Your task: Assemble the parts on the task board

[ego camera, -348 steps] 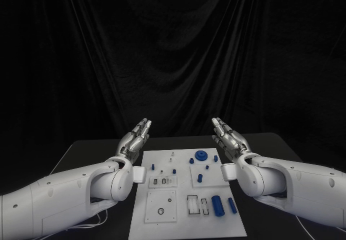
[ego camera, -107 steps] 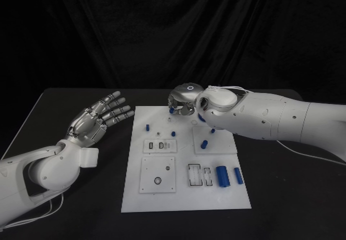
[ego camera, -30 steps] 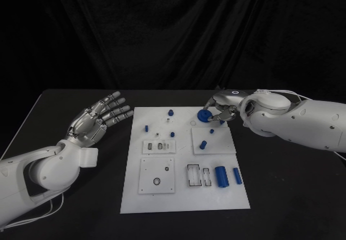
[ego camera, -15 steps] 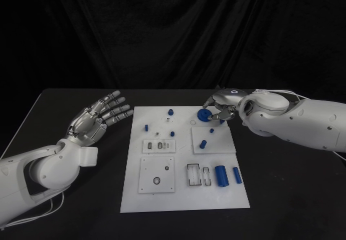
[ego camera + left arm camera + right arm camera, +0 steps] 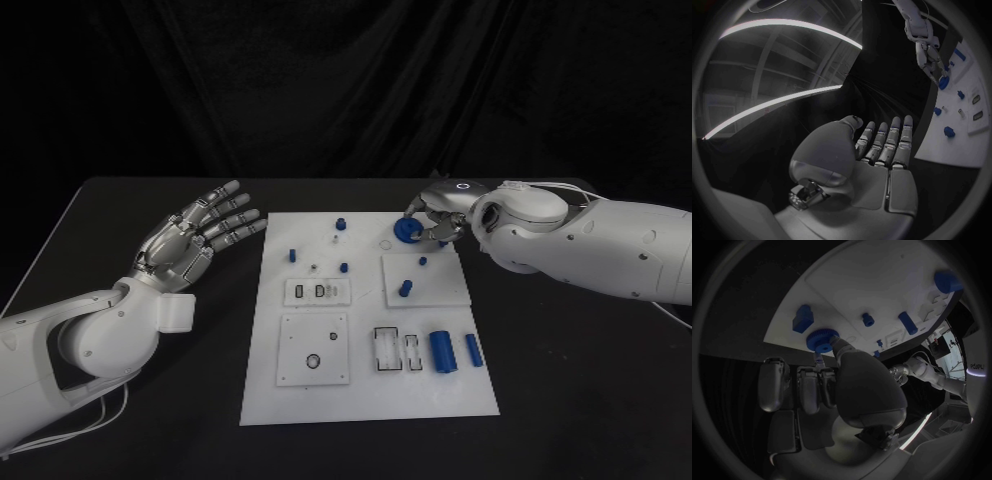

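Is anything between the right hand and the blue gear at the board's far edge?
No. The right hand already touches the blue gear: its fingertips meet the rim in the right wrist view. The left hand hovers beside the task board.

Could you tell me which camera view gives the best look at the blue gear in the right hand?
The right wrist view: the blue gear sits close, its toothed rim plain, pinched by the right hand at the board's edge. The head view shows it small and partly covered by fingers. The left wrist view shows only a distant blue speck.
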